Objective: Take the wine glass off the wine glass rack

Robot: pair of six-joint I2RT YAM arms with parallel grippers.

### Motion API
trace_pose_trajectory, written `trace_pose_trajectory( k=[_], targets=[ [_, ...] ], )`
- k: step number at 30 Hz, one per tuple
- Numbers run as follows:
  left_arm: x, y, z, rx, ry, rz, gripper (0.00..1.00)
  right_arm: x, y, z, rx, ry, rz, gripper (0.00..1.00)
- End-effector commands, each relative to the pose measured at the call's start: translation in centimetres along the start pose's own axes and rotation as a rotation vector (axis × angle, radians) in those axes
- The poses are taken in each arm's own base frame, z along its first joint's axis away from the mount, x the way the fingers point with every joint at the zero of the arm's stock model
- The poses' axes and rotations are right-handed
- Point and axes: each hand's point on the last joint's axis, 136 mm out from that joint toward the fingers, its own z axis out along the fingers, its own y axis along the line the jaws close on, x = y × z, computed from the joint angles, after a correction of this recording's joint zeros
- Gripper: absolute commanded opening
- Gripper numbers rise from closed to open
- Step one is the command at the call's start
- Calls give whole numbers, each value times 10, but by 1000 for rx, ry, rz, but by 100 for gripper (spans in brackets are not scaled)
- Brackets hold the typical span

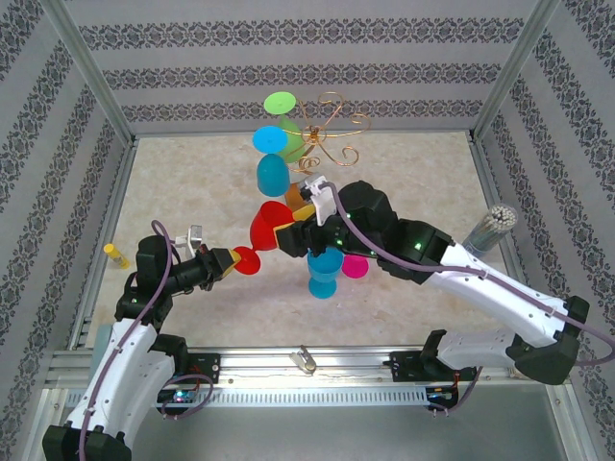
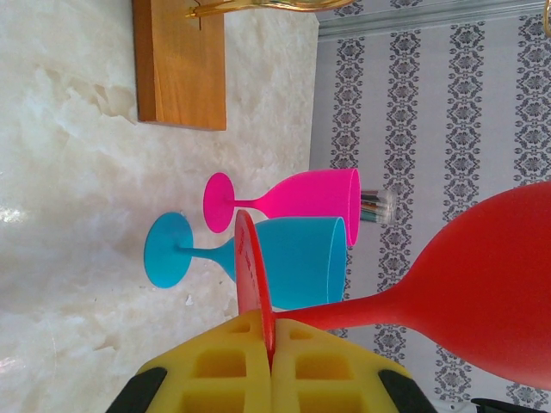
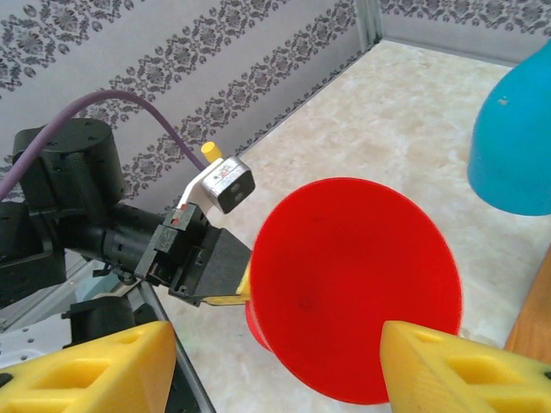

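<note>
Left fingers (image 2: 215, 366) are clamped on the foot of the red wine glass (image 2: 491, 284), so it is held roughly upright, off the rack (image 1: 327, 125) and above the table (image 1: 192, 182). Right fingers (image 3: 456, 366) are spread wide either side of the bowl; contact cannot be told. A handover is judged likely. Blue glass (image 1: 325, 271) and pink glass (image 1: 355, 266) are stood just under the right gripper (image 1: 293, 230), so room is tight there. More open table is seen on the left side. Other glasses (image 1: 270, 141) are hung at the rack.
</note>
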Motion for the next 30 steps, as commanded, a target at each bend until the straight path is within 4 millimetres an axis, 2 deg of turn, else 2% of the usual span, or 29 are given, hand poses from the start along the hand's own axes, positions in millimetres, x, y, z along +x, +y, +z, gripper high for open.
trace_pose_trajectory(
  k=[1,11,15,20,30],
  targets=[
    [-1,-12,-3,46,-6,50,0,-11,10,2,-61,0,8,64],
    [-1,-10,-4,33,-9,53,0,-15,6,27,-73,37,-13,63],
    [-1,-8,-3,22,-11,52,0,-15,6,34,-84,51,-18,55],
    [-2,-5,-3,8,-14,55,0,-14,8,41,-100,66,-19,52],
    [-4,-4,-2,-2,-15,59,0,-9,10,49,-120,96,-17,31]
  ],
)
